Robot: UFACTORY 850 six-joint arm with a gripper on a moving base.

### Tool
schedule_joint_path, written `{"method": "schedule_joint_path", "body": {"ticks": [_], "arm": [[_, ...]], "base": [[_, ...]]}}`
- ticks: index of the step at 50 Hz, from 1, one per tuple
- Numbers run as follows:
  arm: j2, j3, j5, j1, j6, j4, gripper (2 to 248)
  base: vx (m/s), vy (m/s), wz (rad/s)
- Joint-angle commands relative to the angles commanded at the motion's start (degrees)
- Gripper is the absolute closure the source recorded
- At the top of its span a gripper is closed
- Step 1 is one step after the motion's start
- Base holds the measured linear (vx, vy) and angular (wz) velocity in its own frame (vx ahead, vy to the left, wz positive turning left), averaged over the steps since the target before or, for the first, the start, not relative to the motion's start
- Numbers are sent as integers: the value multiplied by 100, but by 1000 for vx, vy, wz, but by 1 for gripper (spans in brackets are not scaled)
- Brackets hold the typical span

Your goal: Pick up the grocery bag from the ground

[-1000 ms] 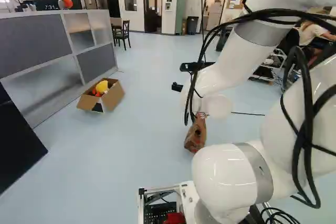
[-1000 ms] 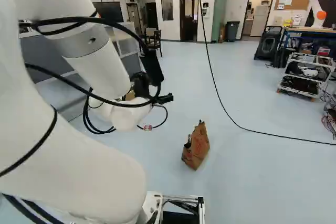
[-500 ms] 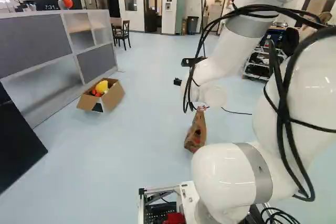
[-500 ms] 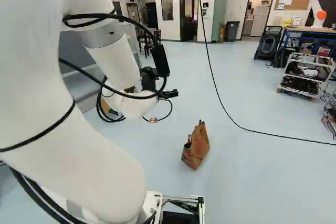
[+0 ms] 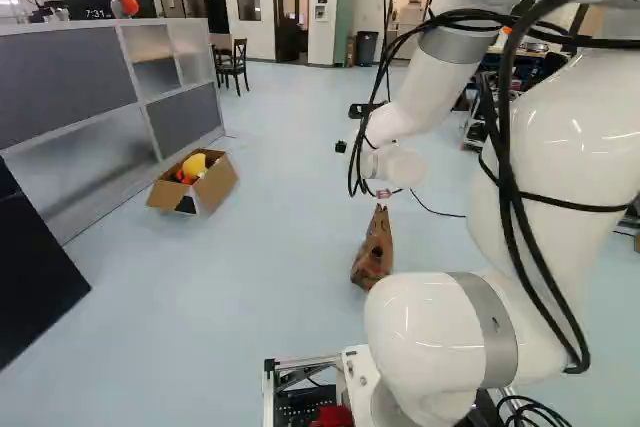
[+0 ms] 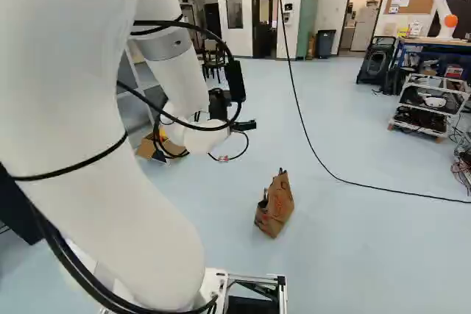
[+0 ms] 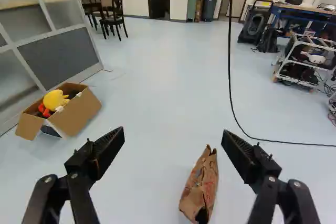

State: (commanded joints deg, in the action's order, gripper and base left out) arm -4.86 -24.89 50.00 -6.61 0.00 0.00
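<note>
Gripper (image 5: 352,128) gapes wide and empty, bag (image 7: 201,184) seemingly upright on floor (image 7: 152,93) ahead.

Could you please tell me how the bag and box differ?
The bag is narrow and creased; the box is wide, with flatter sides. The box stands open, showing a yellow item and a red one inside; the bag's contents cannot be made out. Both are brown and on the floor.

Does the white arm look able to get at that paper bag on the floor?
Probably yes. The gripper is open, with nothing visible between it and the paper bag. It likely has to come down first; the black cable runs beyond the bag.
</note>
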Motion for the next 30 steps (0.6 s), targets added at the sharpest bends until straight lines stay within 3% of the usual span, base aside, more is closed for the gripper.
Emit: {"method": "schedule_joint_path", "body": {"ticks": [30], "arm": [[-763,-848,-153,-327,0,203,3]], "base": [[0,0,0]]}}
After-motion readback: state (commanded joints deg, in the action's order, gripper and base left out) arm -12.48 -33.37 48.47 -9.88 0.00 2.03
